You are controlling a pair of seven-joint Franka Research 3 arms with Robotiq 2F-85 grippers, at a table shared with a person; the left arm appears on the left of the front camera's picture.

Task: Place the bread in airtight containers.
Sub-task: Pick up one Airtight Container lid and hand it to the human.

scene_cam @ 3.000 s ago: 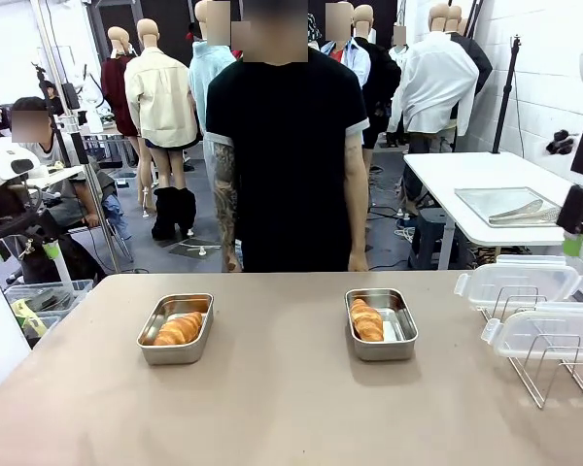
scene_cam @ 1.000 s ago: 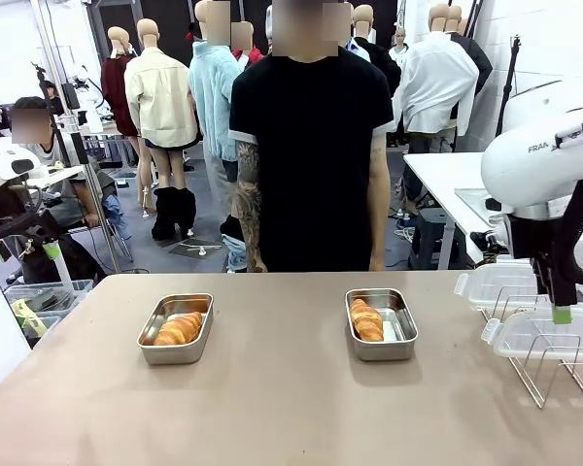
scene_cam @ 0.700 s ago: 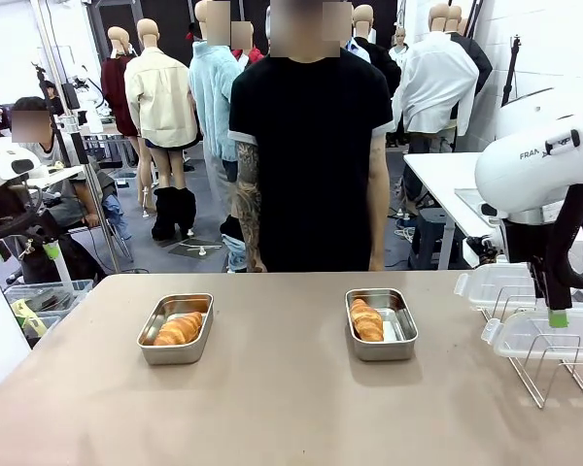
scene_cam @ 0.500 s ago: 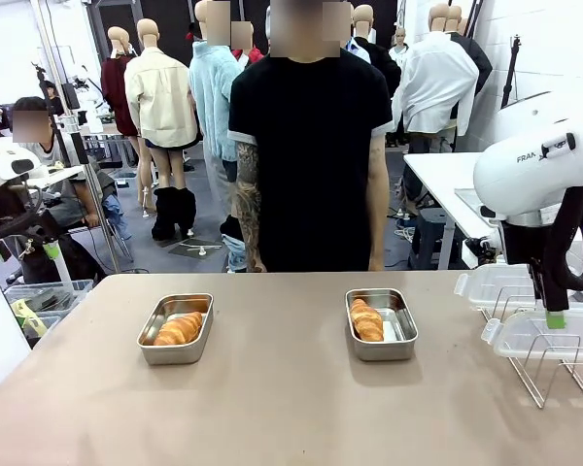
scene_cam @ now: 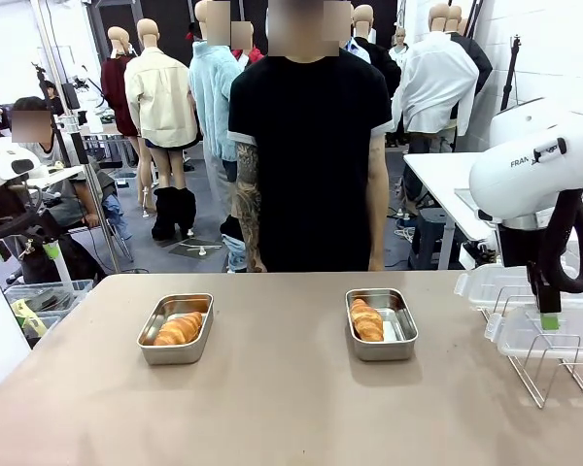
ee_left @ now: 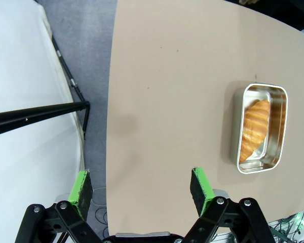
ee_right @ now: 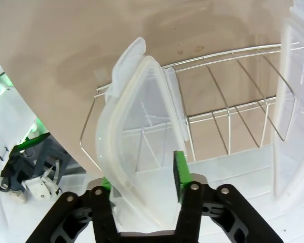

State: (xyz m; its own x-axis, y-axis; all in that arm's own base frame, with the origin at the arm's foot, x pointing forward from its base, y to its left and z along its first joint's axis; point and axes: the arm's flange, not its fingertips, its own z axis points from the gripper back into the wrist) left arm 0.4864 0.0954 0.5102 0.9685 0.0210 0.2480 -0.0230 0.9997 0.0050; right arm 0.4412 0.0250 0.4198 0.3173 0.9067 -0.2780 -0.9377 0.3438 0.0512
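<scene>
Two golden croissants lie in two steel containers on the tan table: one croissant (scene_cam: 179, 328) in the left container (scene_cam: 153, 342), the other croissant (scene_cam: 366, 319) in the right container (scene_cam: 400, 328). My right gripper (scene_cam: 550, 320) points down at the wire rack on the right, its green pads pressed on both sides of a clear lid (scene_cam: 525, 333) standing there. The right wrist view shows the right gripper (ee_right: 142, 172) and that lid (ee_right: 142, 116) between its fingers. My left gripper (ee_left: 141, 186) hangs open high over the table's left edge, with the left container (ee_left: 238, 106) and its croissant (ee_left: 255, 127) below.
A wire rack (scene_cam: 554, 369) stands at the table's right side and holds a second clear lid (scene_cam: 515, 284). A person (scene_cam: 306, 146) stands at the far edge, arms down. The floor (ee_left: 91, 76) lies past the table's left edge.
My right arm has sunk a little and shifted left over the rack. Its jaws have come together around the clear lid. The croissants, containers and left arm have not moved.
</scene>
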